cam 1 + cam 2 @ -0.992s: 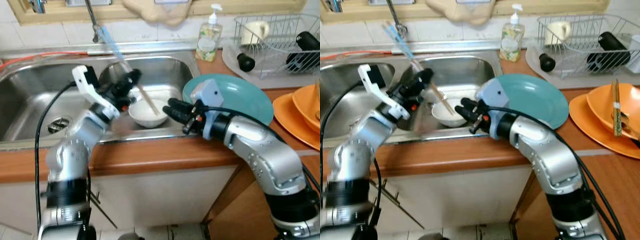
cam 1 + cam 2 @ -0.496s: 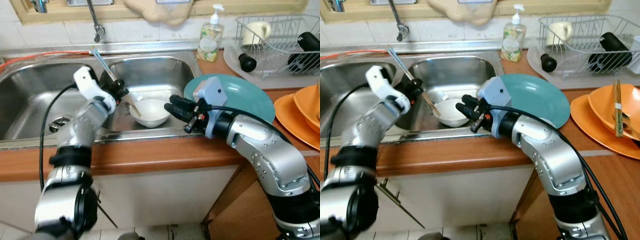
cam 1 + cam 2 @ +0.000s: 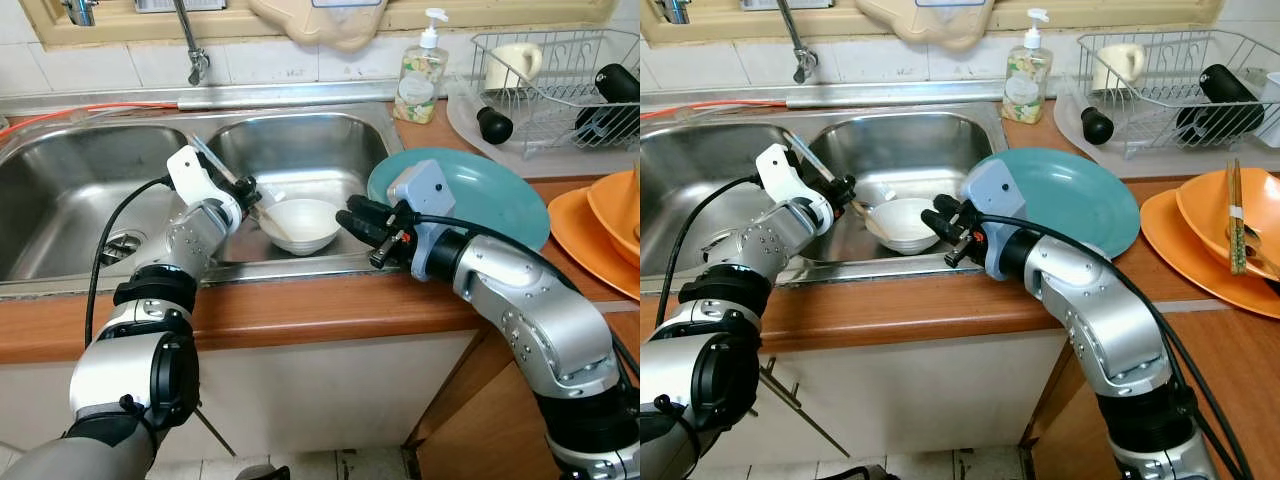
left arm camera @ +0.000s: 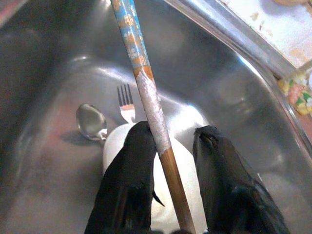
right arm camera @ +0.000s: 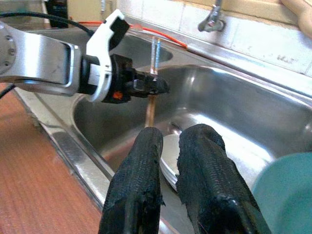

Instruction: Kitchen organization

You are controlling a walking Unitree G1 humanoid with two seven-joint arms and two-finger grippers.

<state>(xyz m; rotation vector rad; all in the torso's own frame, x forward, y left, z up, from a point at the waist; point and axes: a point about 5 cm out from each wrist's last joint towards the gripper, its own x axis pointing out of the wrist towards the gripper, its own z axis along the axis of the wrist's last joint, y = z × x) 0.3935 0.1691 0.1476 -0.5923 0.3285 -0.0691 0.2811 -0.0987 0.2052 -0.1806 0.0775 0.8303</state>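
A white bowl [image 3: 305, 222] sits in the right basin of the steel sink [image 3: 300, 140]. My left gripper [image 3: 248, 192] hangs over the bowl's left rim with blue-topped wooden chopsticks [image 3: 213, 160] slanting between its fingers. In the left wrist view the chopsticks [image 4: 146, 92] lean on one finger [image 4: 131, 165], with a gap to the other, so that gripper [image 4: 175, 131] is open. My right gripper [image 3: 350, 215] is shut and empty, just right of the bowl's rim. A fork [image 4: 126, 100] and a spoon [image 4: 91, 122] lie on the sink floor beyond the bowl.
A teal plate [image 3: 490, 200] lies on the counter behind my right wrist. Orange dishes [image 3: 590, 225] sit at the far right, and a dish rack [image 3: 560, 70] and soap bottle [image 3: 418, 75] stand behind. The faucet [image 3: 195, 60] hangs above the sink's divider. The wooden counter edge [image 3: 300, 305] runs in front.
My left gripper has swung down and toward the bowl, bringing the chopsticks from high near the faucet to a low slant into the bowl. The right gripper has barely moved.
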